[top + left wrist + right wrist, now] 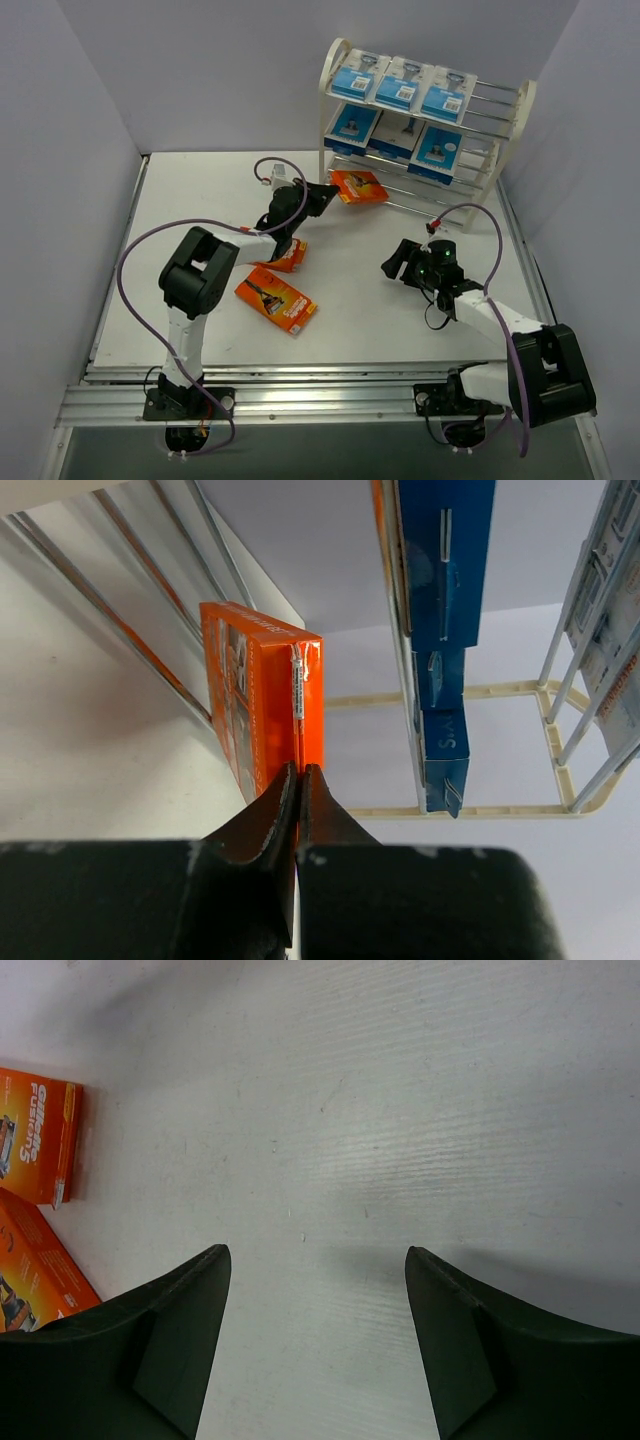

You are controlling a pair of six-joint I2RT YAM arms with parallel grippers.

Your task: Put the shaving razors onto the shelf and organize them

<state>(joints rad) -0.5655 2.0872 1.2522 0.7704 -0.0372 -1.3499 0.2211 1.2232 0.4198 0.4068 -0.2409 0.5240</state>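
6 blue packs (400, 85) shelved — 3 orange boxes (276, 300), 1 in left pincer (299, 773).

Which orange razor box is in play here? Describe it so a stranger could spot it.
Find the cream-white wire shelf at the far right. By the left end of its bottom tier is an orange razor box, pinched in the left end effector. The other two orange boxes lie on the table; only this one is gripped.
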